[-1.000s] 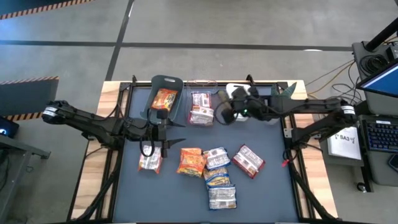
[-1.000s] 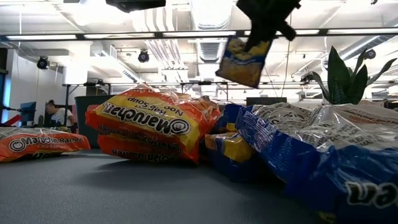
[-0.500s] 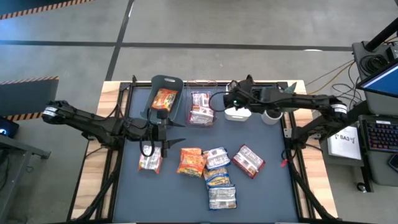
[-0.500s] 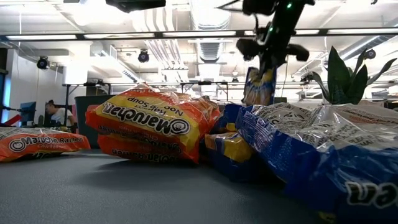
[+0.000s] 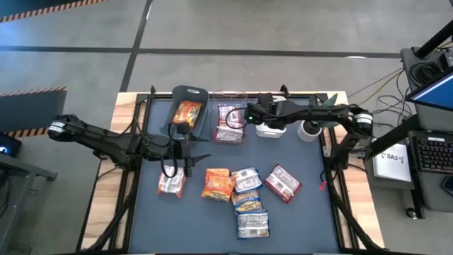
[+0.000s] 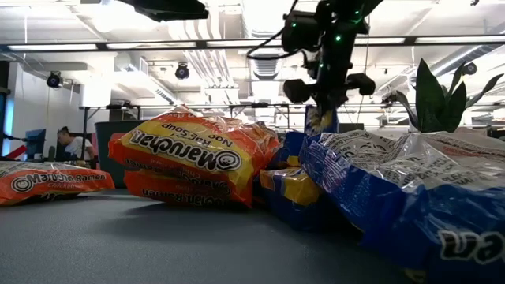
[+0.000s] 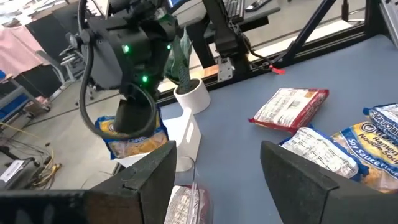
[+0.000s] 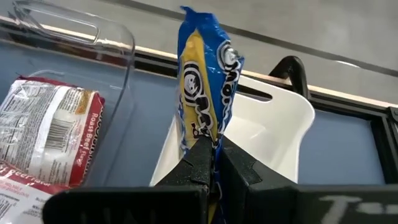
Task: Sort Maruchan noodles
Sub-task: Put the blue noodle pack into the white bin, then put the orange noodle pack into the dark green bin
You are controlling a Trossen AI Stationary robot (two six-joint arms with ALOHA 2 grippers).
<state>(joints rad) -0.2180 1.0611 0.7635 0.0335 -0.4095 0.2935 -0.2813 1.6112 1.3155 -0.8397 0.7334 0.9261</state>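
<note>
The right gripper (image 8: 210,163), at the upper middle of the high view, has its dark fingers pressed together on the lower edge of a glossy yellow-and-blue ramen packet (image 8: 202,93), which stands upright over the white plastic bin (image 8: 273,134). Just left of that bin, a clear plastic bin (image 5: 229,122) holds two red-and-white packets (image 8: 43,134). Farther left, a dark teal bin (image 5: 190,95) holds an orange packet (image 5: 187,112). The left gripper (image 5: 177,151) hangs left of centre with its fingers spread and nothing between them, just above a red-and-white packet (image 5: 170,184) lying on the grey table (image 5: 304,219). In the centre of the high view lie more packets: an orange one (image 5: 218,183), a cluster of blue-and-yellow ones (image 5: 247,191), and a red-and-white one (image 5: 282,183) to the right. A small potted plant in a white pot (image 7: 191,93) stands at the table's upper right.
</note>
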